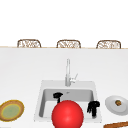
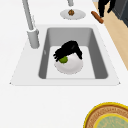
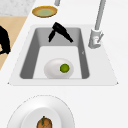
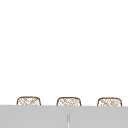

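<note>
The left hand [image 3: 59, 32] is hovering loose-fingered and empty at the sink's [image 3: 105, 75] upper middle, the right hand [image 3: 3, 42] idling far left, while the lime [image 3: 64, 68] is sitting lower centre in a white bowl [image 3: 51, 70] (firm, probably roll-prone, so pinching its sides seems best)

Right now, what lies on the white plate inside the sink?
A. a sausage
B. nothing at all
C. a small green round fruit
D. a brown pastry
C: in the right side view a small green fruit, maybe a lime, sits on the white plate on the sink floor.
</note>
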### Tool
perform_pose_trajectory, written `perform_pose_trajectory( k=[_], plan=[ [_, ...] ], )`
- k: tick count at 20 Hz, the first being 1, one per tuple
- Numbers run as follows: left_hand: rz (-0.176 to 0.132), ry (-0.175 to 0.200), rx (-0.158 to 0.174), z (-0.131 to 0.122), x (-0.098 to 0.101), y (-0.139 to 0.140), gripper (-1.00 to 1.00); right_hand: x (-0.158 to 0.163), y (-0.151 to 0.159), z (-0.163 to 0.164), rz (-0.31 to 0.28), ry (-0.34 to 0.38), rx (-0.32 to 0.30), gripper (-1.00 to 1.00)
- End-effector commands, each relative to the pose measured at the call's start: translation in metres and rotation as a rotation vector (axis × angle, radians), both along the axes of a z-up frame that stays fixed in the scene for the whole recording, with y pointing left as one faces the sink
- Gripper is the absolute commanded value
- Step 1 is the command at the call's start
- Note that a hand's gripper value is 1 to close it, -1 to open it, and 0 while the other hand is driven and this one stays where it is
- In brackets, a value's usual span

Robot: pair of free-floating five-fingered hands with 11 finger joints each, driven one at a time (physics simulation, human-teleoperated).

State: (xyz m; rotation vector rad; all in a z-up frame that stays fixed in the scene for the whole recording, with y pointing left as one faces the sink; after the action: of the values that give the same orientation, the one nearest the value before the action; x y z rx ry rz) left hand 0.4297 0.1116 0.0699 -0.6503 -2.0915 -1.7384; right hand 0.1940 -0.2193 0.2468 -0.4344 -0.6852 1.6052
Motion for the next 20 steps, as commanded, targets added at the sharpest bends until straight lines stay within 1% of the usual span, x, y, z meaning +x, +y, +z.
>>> perform_pose_trajectory(
  k=[1,3,4,11,13,15,16,17,19,20],
  plan=[
    [0.0,0.021,0.043,0.018,-0.014,0.012,-1.0,0.0,0.0,0.0,0.0,0.0,0.0,0.0],
    [0.0,0.038,0.042,0.025,-0.021,0.021,-1.0,0.0,0.0,0.0,0.0,0.0,0.0,0.0],
    [0.0,0.041,0.042,0.03,-0.025,0.024,-1.0,0.0,0.0,0.0,0.0,0.0,0.0,0.0],
    [0.0,0.046,0.055,0.058,-0.054,0.048,-1.0,0.0,0.0,0.0,0.0,0.0,0.0,0.0],
    [0.003,0.041,0.058,0.066,-0.063,0.054,-1.0,0.0,0.0,0.0,0.0,0.0,0.0,0.0],
    [0.001,0.013,0.06,0.075,-0.075,0.06,-1.0,0.0,0.0,0.0,0.0,0.0,0.0,0.0],
    [0.006,0.009,0.055,0.078,-0.079,0.063,-1.0,0.0,0.0,0.0,0.0,0.0,0.0,0.0],
    [0.011,-0.015,0.032,0.082,-0.083,0.063,-1.0,0.0,0.0,0.0,0.0,0.0,0.0,0.0],
    [0.009,-0.006,0.027,0.088,-0.088,0.067,-1.0,0.0,0.0,0.0,0.0,0.0,0.0,0.0],
    [0.005,-0.016,0.028,0.092,-0.094,0.066,-1.0,0.0,0.0,0.0,0.0,0.0,0.0,0.0]
  ],
)
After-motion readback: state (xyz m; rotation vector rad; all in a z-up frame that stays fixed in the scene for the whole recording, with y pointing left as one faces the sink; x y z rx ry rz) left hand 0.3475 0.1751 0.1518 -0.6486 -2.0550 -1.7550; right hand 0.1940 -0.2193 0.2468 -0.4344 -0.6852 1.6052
